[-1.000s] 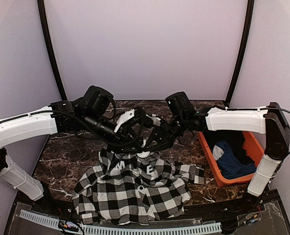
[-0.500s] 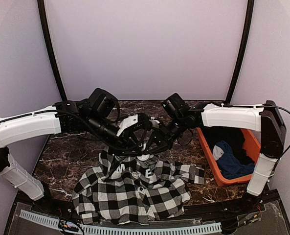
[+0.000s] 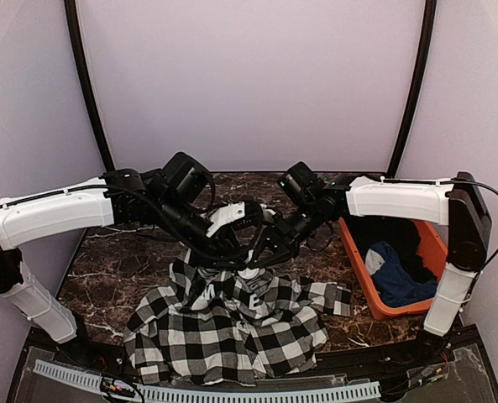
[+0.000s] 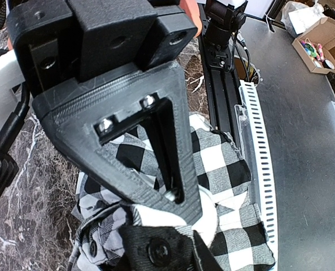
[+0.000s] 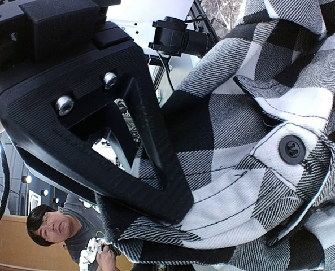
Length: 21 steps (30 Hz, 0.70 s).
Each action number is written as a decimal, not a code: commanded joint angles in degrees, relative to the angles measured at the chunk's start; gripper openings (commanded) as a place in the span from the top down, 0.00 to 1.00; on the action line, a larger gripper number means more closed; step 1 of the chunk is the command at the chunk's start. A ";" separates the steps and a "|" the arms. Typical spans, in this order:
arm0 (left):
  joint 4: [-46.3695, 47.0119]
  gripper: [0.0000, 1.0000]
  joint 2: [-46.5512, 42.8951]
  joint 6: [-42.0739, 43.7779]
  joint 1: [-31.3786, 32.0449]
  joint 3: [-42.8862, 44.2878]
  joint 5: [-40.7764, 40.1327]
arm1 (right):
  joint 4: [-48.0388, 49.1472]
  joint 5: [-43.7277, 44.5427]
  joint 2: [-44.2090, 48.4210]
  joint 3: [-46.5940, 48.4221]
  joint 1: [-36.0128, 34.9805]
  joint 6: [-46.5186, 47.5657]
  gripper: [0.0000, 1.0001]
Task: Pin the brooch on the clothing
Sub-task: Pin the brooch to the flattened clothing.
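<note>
Checked flannel shirt (image 3: 232, 323), black and white, soft woven nap, lies crumpled at 6 o'clock on the dark veined marble table (image 3: 114, 269). Its 12 o'clock edge is pulled up off the surface into a peak at table centre. White block letters (image 3: 255, 290) are partly visible on the raised fabric.

Left gripper (image 4: 175, 223) has black 3D-printed fingers that are triangular, open-framed and ribbed with layer lines. The jaws are nearly together, pinching a round white brooch against the shirt.

Right gripper (image 3: 269, 245) comes in from 3 o'clock, just beside the left one. Its jaws are closed tight on a thin edge of the shirt. In the right wrist view the fabric drapes from under the finger, showing stitched seams and a round black four-hole button (image 5: 292, 149).

Orange plastic bin (image 3: 359, 277), rectangular, sits at 3 o'clock on the table. It holds a rumpled dark blue garment (image 3: 395, 277).
</note>
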<state>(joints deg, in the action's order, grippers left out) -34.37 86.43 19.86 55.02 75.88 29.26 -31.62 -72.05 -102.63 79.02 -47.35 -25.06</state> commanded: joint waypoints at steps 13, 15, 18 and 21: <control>-11.45 0.76 4.42 2.56 4.77 0.18 -3.73 | 9.48 -7.14 2.15 5.92 1.15 -1.79 1.00; -10.67 0.73 3.58 2.90 4.78 -0.70 -2.84 | 9.99 -7.83 1.95 5.73 1.67 -2.09 1.00; -9.07 0.69 2.07 3.41 4.82 -1.72 -1.09 | 11.60 -8.70 1.90 5.20 1.93 -3.38 1.00; -9.40 0.68 2.12 3.75 4.82 -1.64 -0.90 | 12.21 -8.85 2.10 5.01 2.00 -4.07 1.00</control>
<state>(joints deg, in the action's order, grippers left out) -36.10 86.74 21.76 57.23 77.60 25.06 -32.53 -72.73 -102.65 79.09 -47.09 -27.81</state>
